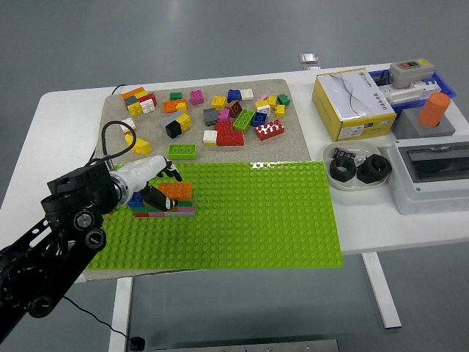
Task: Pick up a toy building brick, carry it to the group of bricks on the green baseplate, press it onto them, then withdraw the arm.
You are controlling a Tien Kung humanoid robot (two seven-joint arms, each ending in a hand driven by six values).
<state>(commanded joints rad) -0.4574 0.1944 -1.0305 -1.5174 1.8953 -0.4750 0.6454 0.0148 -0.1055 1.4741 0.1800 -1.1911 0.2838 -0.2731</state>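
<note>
— What's nearest the camera?
— The black left arm, coming in from the lower left over the table. Its left hand sits at the left end of the green baseplate.

— Is the hand open or closed?
— Mostly open: the fingers are beside an orange brick, which rests on top of the small stack of bricks on the baseplate.

— And farther back?
— Loose bricks are scattered over the grey mat. To the right are a dish of black nuts, a yellow box and a grey switch box.
</note>
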